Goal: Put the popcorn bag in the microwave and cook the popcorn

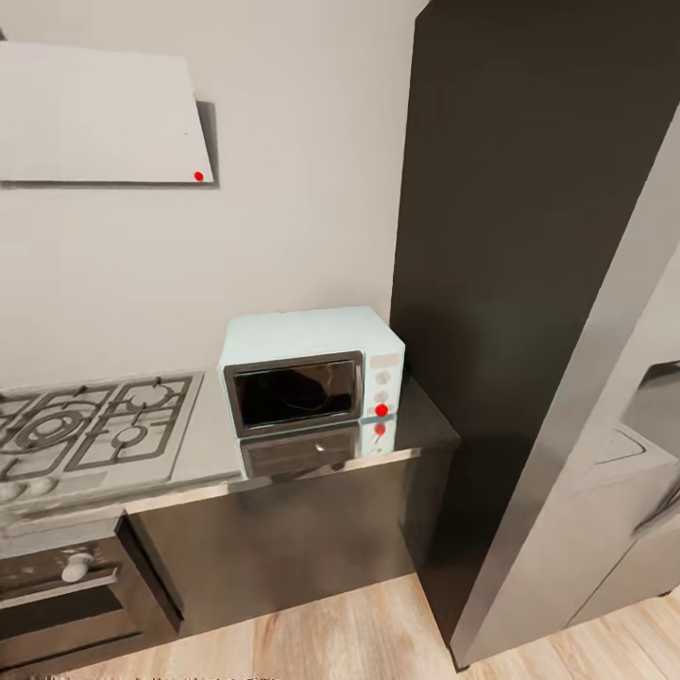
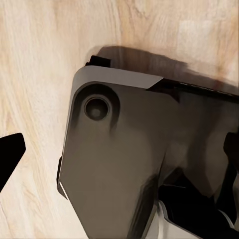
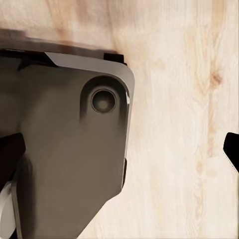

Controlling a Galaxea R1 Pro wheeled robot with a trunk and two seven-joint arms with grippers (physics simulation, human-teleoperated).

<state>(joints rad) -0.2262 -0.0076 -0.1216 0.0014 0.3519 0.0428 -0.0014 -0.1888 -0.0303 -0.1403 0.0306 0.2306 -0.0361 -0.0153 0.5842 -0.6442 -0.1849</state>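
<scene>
The microwave (image 1: 312,370), a pale blue-white box with a dark glass door, stands shut at the right end of the grey countertop (image 1: 215,451). Its side panel carries round knobs, the lowest one red. The popcorn bag and the popcorn are out of view. In the left wrist view my left gripper (image 2: 119,154) hangs open over the robot's grey base and the wood floor, one dark fingertip (image 2: 10,155) at the frame edge. My right gripper (image 3: 119,149) is likewise open above base and floor, with nothing between its fingertips (image 3: 232,149).
A gas hob (image 1: 90,430) lies left of the microwave, with a built-in dark oven (image 1: 66,586) under it. A tall dark cabinet (image 1: 529,236) rises right of the microwave. A grey fridge (image 1: 604,472) stands at the right. An extractor hood (image 1: 99,118) hangs on the wall.
</scene>
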